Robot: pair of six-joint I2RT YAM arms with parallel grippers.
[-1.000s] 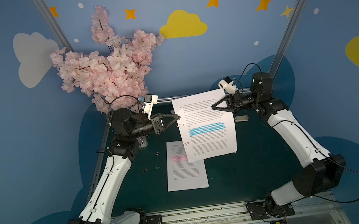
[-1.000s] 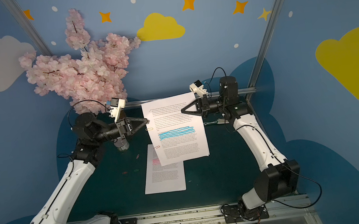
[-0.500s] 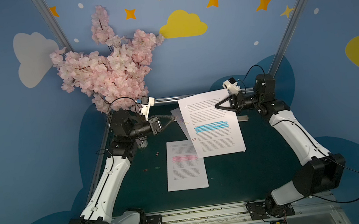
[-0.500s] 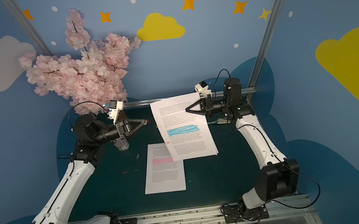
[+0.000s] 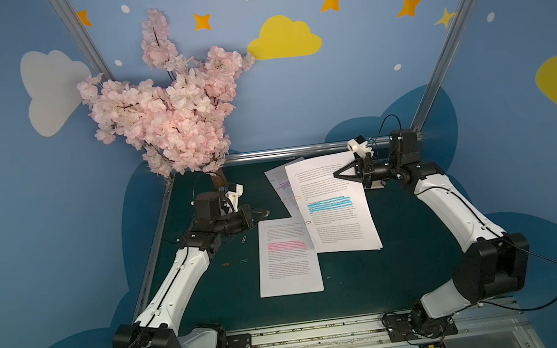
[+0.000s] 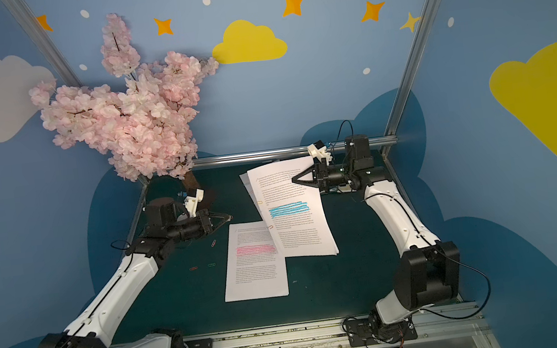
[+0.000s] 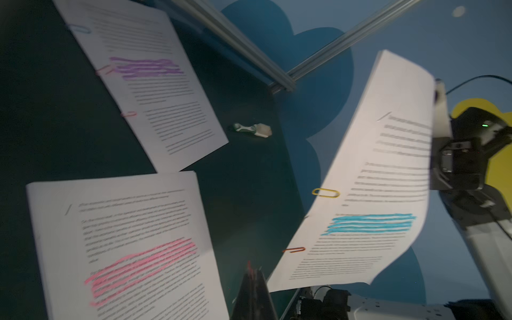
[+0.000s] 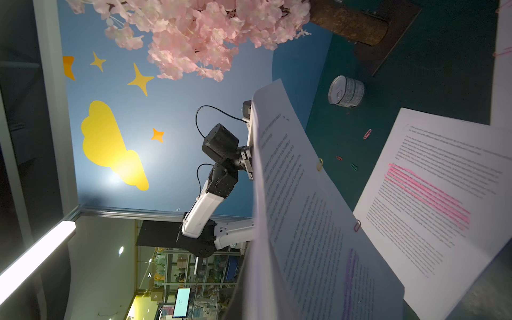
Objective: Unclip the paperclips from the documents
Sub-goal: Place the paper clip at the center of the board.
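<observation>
Hanging from one side edge, the blue document point(image 5: 337, 207) is pinched by the right jaws and is held tilted above the worktop point(image 5: 406, 256), partly over a corner of the pink document point(image 5: 287, 257). On its free edge a yellow clip point(image 7: 325, 192) and a red-brown clip point(image 7: 293, 250) are seen. The left jaws are pressed together too, with what looks like a red clip point(image 7: 249, 268) caught at their tip; it is too small for certainty. Trouble is to be expected chiefly from that thin hold: if the next clip is tugged outward, the pages may be dragged out of the pinch or torn at the wire. As clips are removed, loose pages can be fanned apart and dropped. The sagging paper is likely to be swung by any touch, so a clip may be missed. Should the red clip not be let go first, no fresh grip can be made. The purple document point(image 7: 149, 83) lies flat, a pink clip point(image 7: 104, 69) among those on its edge.
</observation>
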